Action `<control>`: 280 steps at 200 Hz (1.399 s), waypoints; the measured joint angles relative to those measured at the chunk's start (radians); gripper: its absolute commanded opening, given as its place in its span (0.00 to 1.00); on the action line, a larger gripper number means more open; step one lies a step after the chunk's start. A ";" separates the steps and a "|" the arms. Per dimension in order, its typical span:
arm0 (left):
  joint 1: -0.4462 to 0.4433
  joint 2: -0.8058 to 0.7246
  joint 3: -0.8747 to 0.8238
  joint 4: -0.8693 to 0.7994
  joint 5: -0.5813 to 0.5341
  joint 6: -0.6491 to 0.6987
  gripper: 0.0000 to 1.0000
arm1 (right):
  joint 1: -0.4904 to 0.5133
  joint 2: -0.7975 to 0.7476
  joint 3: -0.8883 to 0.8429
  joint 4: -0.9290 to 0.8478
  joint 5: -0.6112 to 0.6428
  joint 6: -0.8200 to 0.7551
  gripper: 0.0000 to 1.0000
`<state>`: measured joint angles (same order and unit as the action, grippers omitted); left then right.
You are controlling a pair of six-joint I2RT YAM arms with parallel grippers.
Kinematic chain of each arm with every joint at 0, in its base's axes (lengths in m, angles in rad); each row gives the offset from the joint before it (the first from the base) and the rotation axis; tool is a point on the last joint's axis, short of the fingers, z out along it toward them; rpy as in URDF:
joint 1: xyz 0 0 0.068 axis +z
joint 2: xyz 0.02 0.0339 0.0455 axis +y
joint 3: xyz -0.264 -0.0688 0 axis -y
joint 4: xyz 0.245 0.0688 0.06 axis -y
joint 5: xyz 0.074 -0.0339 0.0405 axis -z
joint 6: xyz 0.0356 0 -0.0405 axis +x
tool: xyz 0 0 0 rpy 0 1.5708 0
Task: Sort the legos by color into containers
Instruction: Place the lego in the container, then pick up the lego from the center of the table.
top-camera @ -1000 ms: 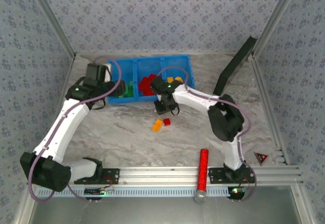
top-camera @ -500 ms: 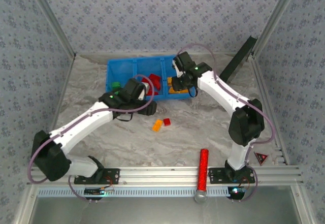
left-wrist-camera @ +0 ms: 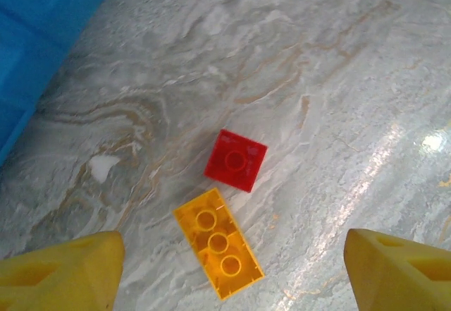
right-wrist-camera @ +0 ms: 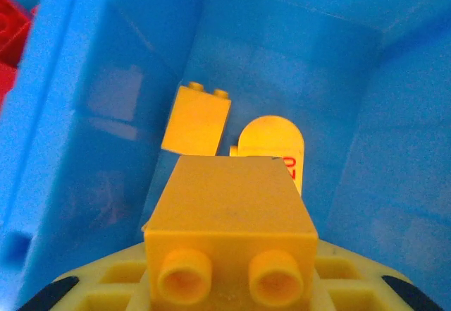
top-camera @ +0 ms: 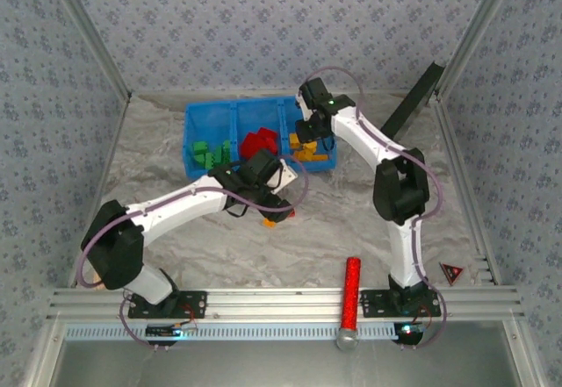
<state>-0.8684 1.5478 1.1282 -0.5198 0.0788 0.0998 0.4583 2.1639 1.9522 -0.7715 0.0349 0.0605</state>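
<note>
Tray (top-camera: 189, 132): my landmark, blue, at the far side of the worktop (top-camera: 202, 247). It has green bricks (top-camera: 211, 152) in its left compartment and red bricks (top-camera: 259, 144) in the middle one.
Right claw (top-camera: 306, 134): clenched on the held brick (right-wrist-camera: 229, 212), orange-yellow, hanging over the tray's right compartment (right-wrist-camera: 352, 184), where like-coloured pieces (right-wrist-camera: 196, 119) already lie.
Left claw (left-wrist-camera: 230, 254): released, fingers (left-wrist-camera: 63, 272) spread wide with nothing gripped, hovering above the loose pair just in front of the tray.
Loose pair: red brick (left-wrist-camera: 236, 161) and orange-yellow brick (left-wrist-camera: 218, 252), just beside each other on the worktop, outside the tray.
Just changed: a second ago my right arm was low in front of the tray and my left arm sat at its left end. Now the left is in front of the tray and the right is over its right compartment.
Meaning: I judge the held brick is ready to drop into its matching compartment. As far as I can see, only the pair remains to sort, and the left claw is placed to take one.
</note>
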 measured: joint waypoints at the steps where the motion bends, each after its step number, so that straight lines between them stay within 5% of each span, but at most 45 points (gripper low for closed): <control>1: 0.000 0.001 0.000 0.000 0.002 0.003 0.82 | 0.000 0.002 0.002 0.000 0.000 0.000 0.32; 80: -0.015 0.124 -0.019 0.086 0.045 0.206 0.81 | -0.001 0.117 0.116 -0.012 -0.005 -0.017 0.38; 146: -0.016 0.202 -0.024 0.161 0.033 0.241 0.80 | -0.005 0.117 0.122 -0.013 -0.019 -0.024 0.52; 241: -0.016 0.303 0.000 0.173 -0.041 0.253 0.79 | -0.008 0.044 0.070 -0.001 -0.024 -0.032 0.51; 280: -0.023 0.348 0.070 0.101 -0.035 0.246 0.64 | -0.012 -0.090 -0.062 0.031 -0.023 -0.032 0.51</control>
<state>-0.8909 1.8957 1.1984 -0.4187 0.0441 0.3462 0.4461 2.0735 1.8904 -0.7406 0.0120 0.0280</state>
